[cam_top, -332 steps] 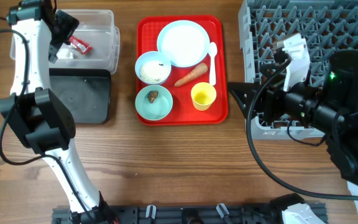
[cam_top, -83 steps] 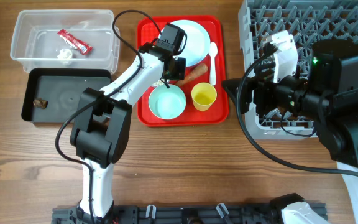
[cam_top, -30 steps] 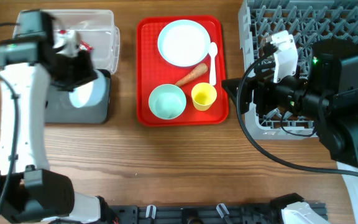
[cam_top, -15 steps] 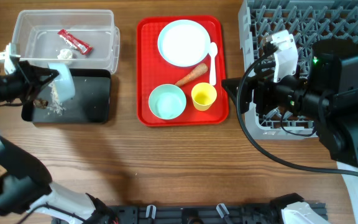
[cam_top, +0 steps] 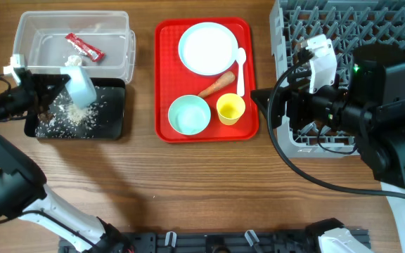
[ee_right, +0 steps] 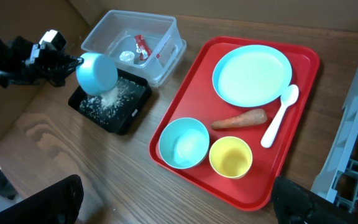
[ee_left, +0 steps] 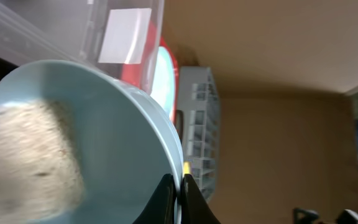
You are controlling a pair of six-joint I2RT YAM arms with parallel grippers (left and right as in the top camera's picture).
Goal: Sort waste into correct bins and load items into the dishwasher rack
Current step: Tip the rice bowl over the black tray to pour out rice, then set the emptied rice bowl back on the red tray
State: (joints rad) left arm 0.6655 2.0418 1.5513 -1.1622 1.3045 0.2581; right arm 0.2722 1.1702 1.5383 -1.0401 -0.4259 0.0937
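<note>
Gripping the rim of the light-blue and white bowl (cam_top: 81, 84), the left fingers (ee_left: 188, 199) were clamped shut on it, one finger on each side of the rim. Bowl was tipped steeply over the shallow black tray (cam_top: 114, 123), which lay right under the fingers. Loose rice (cam_top: 76, 112) was scattered across that tray below the bowl. Left wrist view showed more rice inside the bowl. Clear tub (cam_top: 129, 42) sat against the tray, just beyond the left fingers. It held the red snack wrapper (cam_top: 84, 47) and the white crumpled scrap (cam_top: 72, 62).

Right fingers (ee_right: 48, 202) were spread wide, holding nothing. They hung above the counter (cam_top: 188, 183), between the red serving tray (cam_top: 166, 42) and the grey dishwasher rack (cam_top: 343, 28). On the serving tray ahead of them, the white plastic spoon and yellow cup (ee_right: 230, 157) were nearest the fingers. The carrot (ee_right: 239, 118) and pale-blue plate lay past those, and the pale-green bowl was farthest. None of the five touched the right fingers.
</note>
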